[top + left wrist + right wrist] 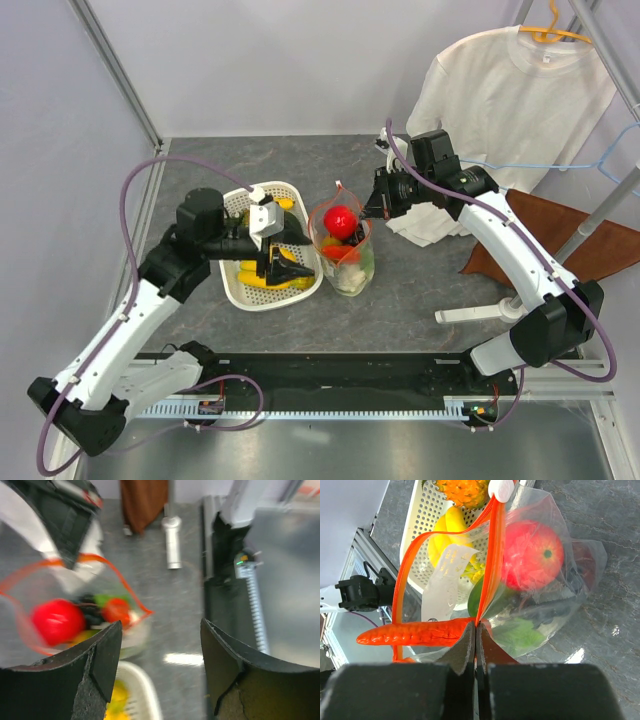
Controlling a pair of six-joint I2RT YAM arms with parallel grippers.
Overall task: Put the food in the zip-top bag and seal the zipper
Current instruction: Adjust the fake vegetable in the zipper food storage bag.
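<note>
Right pincer [476, 630] is clamped shut on the zipper [487, 565], holding the zip-top bag [352, 272] open-mouthed just ahead. Left pincer [161, 630], jaws apart, seems empty, though blurred. Red fruit [532, 555] is bagged; yellow pieces [445, 527] lie in the basket [232, 285] under the left pincer; sealing undone.

Your left arm [130, 310] and right arm [510, 250] wear white shells between black joint housings, each with a looping purple cable [160, 160]. The fingers [100, 665] are matte black wedges (a white block [263, 215] sits behind the left pair).
</note>
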